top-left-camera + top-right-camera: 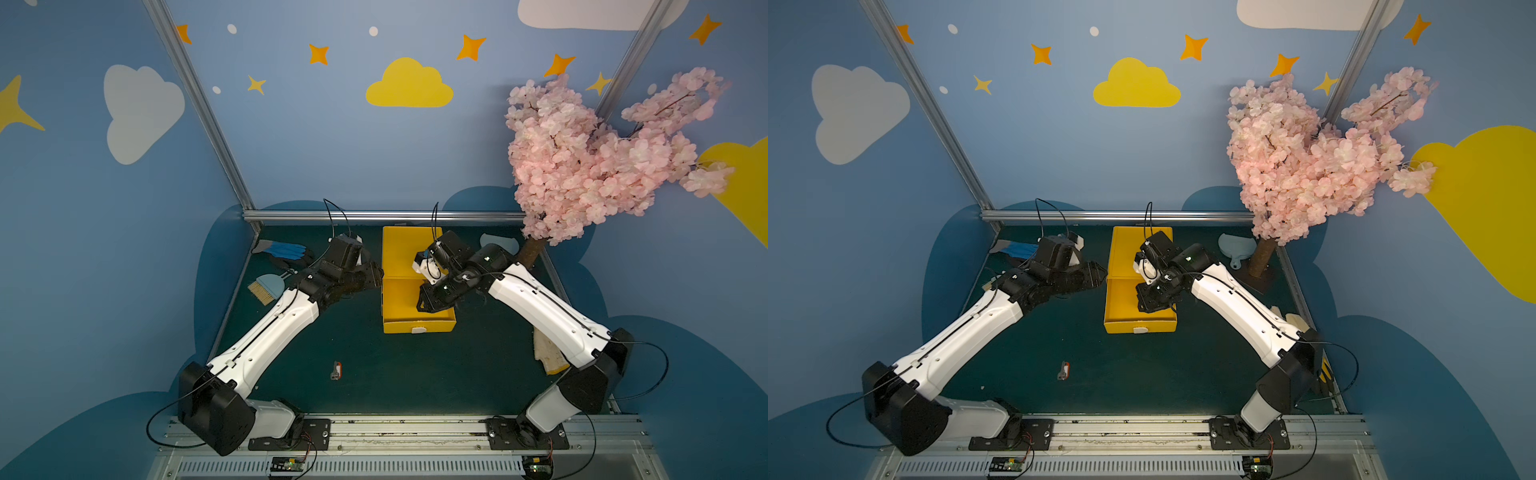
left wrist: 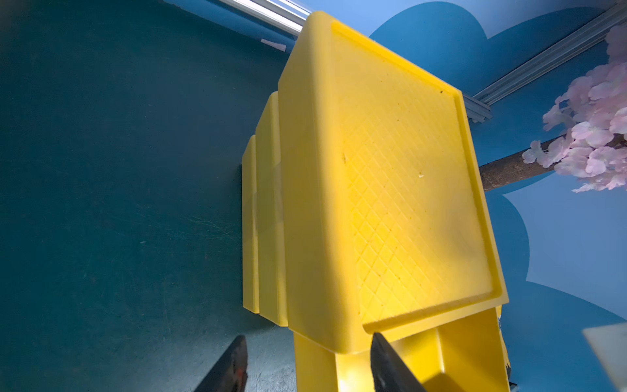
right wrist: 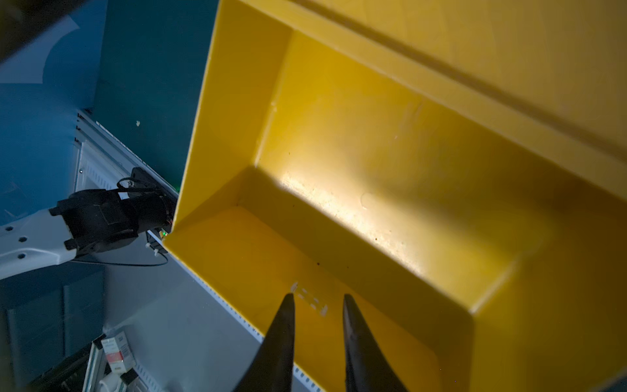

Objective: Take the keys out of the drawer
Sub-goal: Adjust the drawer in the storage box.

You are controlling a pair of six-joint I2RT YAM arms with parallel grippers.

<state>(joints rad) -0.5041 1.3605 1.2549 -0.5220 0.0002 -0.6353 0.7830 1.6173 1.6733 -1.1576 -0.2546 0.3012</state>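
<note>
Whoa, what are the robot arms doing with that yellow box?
The right gripper hangs over the open drawer of the yellow box, jaws slightly apart, holding nothing. What shows of the drawer looks empty. The left gripper sits open beside the box. One orange-tagged key lies on the table in front.

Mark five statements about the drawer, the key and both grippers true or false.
1. The drawer stands pulled out of the yellow cabinet. True.
2. The tagged key lies in the drawer. False: it lies on the table, in front of the cabinet.
3. The right gripper is over the open drawer. True.
4. The right gripper holds a key. False: nothing is between its fingers.
5. The left gripper is shut. False: its jaws stand apart.
</note>
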